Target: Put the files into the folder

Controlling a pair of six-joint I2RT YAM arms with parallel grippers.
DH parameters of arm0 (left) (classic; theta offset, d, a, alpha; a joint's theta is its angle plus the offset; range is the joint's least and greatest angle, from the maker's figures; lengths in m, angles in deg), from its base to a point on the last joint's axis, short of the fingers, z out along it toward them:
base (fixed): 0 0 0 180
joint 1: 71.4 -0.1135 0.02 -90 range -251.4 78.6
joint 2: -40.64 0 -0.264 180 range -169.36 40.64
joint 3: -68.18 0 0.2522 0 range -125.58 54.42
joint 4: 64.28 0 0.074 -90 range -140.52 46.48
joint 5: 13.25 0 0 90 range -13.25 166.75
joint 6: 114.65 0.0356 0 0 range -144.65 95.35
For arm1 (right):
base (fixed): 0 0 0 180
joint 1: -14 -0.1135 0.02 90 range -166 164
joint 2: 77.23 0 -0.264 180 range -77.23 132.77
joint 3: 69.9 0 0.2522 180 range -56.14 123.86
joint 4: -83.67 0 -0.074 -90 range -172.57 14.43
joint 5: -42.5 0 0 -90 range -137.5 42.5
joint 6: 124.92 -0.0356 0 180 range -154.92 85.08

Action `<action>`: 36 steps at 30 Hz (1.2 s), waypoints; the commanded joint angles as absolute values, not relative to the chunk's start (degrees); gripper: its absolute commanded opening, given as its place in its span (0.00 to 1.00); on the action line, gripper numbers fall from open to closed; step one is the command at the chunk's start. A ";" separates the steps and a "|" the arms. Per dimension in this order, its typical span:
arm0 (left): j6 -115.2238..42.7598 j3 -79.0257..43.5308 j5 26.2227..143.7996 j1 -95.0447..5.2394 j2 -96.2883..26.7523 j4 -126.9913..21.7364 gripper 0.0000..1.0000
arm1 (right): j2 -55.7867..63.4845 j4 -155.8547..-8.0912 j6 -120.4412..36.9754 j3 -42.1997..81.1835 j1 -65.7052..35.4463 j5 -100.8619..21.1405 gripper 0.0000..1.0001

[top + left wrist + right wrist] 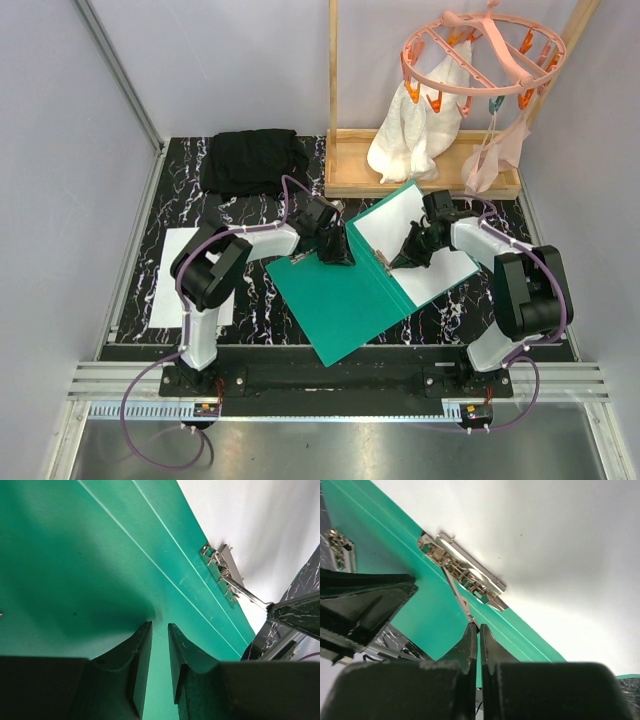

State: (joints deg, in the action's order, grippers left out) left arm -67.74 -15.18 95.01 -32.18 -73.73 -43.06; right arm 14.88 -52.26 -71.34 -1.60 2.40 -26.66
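While the folder (340, 300) lies open at the middle of the table (258, 298), one sheet (395, 215) covers its right half and another (165, 285) rests near the table's left edge. Near the folder's spine the left gripper (160, 625) holds its fingers slightly apart; the right gripper (475, 627) presses its fingers together at the clip (465, 570) lever.

Shows teal-green folder (340, 295) spread open and flat at table centre, spine running eleven to five o'clock, metal clip (462, 570) at the fold; one white sheet (395, 220) on its three o'clock flap; second white sheet (172, 285) flat at nine o'clock, well apart.
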 commanded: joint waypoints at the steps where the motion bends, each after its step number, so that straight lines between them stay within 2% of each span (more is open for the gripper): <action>1: -65.61 -12.29 91.78 -33.34 -73.88 -38.48 0.27 | 19.26 -45.83 -66.91 -1.65 2.84 -39.15 0.00; 9: -64.47 -13.69 92.04 -33.26 -72.92 -38.05 0.27 | 24.89 -46.97 -66.82 -0.33 1.87 -41.79 0.00; 21: -63.68 -13.87 92.31 -33.26 -72.83 -37.69 0.26 | 29.38 -42.41 -67.35 4.32 -2.08 -51.98 0.00; 29: -63.15 -14.31 94.33 -33.26 -71.16 -37.87 0.27 | 25.52 -43.73 -69.28 4.76 -4.20 -46.29 0.00; 31: -62.36 -14.48 95.46 -32.99 -69.41 -37.95 0.30 | 23.07 -42.41 -68.67 6.52 -4.20 -46.27 0.00; 33: -61.83 -14.84 96.08 -32.82 -66.61 -37.87 0.41 | 20.95 -41.01 -67.45 8.53 -4.11 -46.62 0.00; 34: -61.83 -14.92 97.04 -32.82 -65.46 -37.95 0.46 | 18.77 -40.56 -66.57 9.50 -4.20 -46.27 0.02; 35: -61.83 -15.36 97.40 -32.91 -64.14 -37.87 0.56 | 17.44 -40.30 -65.69 10.30 -4.20 -45.92 0.03; 36: -61.83 -15.62 97.67 -32.91 -61.43 -37.69 0.59 | 16.21 -40.12 -64.46 11.52 -4.20 -45.75 0.06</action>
